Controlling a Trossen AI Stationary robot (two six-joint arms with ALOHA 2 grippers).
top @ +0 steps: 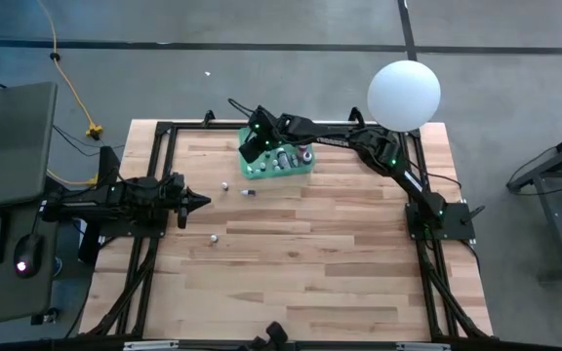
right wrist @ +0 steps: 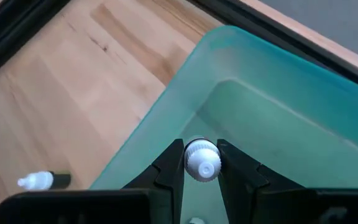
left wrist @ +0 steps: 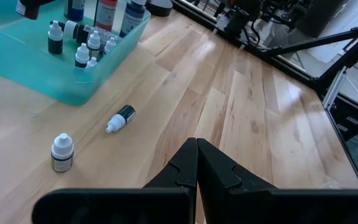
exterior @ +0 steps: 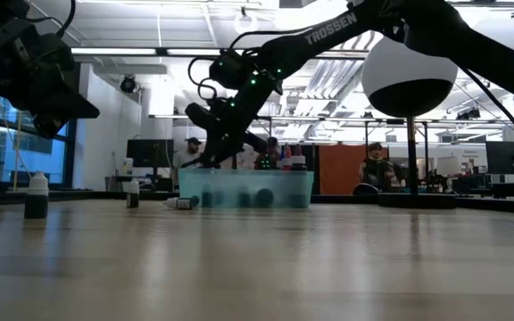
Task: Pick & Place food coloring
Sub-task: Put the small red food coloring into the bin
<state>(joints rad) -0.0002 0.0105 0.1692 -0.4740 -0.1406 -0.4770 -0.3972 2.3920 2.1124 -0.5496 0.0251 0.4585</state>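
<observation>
Food coloring bottles are scattered over a wooden table [top: 291, 253] and gathered in a green tray [top: 261, 174] at its far side. Going from the near edge outward in the overhead view, the first bottle [top: 213, 237] stands alone on bare wood in the left part of the table. Further back, an upright bottle [left wrist: 61, 152] with a white cap and a bottle lying on its side [left wrist: 120, 118] sit just in front of the tray, close to each other but not touching.

The left gripper [top: 199, 203] is held up at the left side of the table, its two dark fingers pressed together with nothing between them. It is well apart from every bottle.

The tray is a translucent rectangle. Inside it stand several small white-capped bottles [left wrist: 82, 55], crowded toward one end, with a few larger bottles, blue and red among them, behind.

The right arm reaches across from the right side, and the right gripper [right wrist: 202, 163] hangs over the tray's left end. Its fingers are pinched around a small bottle with a ribbed white cap [right wrist: 202, 159], held cap toward the wrist camera above the tray's inner floor.

A large white globe lamp [top: 405, 95] stands at the table's far right corner.
</observation>
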